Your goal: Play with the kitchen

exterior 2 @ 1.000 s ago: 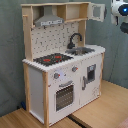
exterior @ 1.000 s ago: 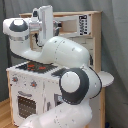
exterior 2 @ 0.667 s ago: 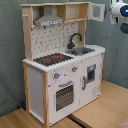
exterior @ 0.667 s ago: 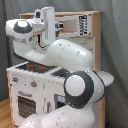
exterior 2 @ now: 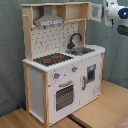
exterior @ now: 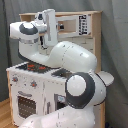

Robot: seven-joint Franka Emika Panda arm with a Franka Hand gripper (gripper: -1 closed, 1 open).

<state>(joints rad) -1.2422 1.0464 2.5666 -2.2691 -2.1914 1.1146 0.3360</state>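
The kitchen [exterior 2: 62, 65] is a tall toy made of white panels and pale wood. In the second exterior view it stands on a wooden floor [exterior 2: 102, 107] in front of a grey curtain [exterior 2: 10, 60]. Its stovetop [exterior 2: 52, 59] is black with red rings and sits on the second exterior view's left side of the white counter [exterior 2: 100, 49]. The grey sink [exterior 2: 82, 50] lies on the right side, with a curved black faucet [exterior 2: 75, 39] standing behind it. A white panel with a pattern of small dark marks covers the back. Below are two round knobs [exterior 2: 56, 76] and an oven door [exterior 2: 64, 96] with a dark window. An upper shelf [exterior 2: 57, 12] runs across the top.

In the first exterior view the big white robot arm [exterior: 70, 75] stands in front of the kitchen and hides much of it. The arm bends up toward the upper shelf. The fingers are pressed together. In the second exterior view only a white part of the robot shows at the top right corner.
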